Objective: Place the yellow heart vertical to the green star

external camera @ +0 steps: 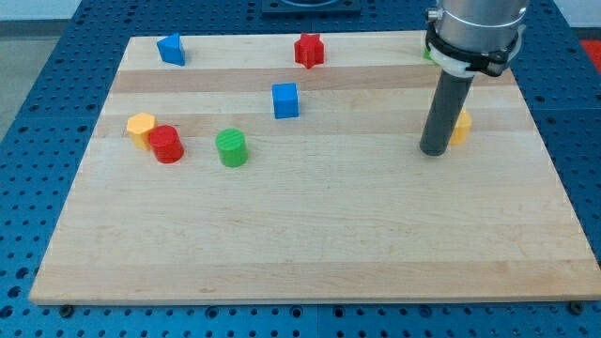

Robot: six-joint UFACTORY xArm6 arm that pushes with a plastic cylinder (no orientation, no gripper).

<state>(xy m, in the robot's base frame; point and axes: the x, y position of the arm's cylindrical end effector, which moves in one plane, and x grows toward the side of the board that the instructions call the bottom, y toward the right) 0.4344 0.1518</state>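
Note:
A yellow block point(461, 126), probably the heart, lies at the view's right, partly hidden behind my rod. A sliver of green point(427, 53), probably the green star, shows near the board's top edge, mostly hidden behind the arm's body. My tip point(433, 151) rests on the board just left of and slightly below the yellow block, touching or nearly touching it. The green sliver is above the yellow block, a little to its left.
On the wooden board point(300, 244) are a blue block point(171, 49) at top left, a red star point(308, 50) at top centre and a blue cube point(285, 99). A yellow hexagon point(141, 129), red cylinder point(167, 144) and green cylinder point(231, 147) lie at left.

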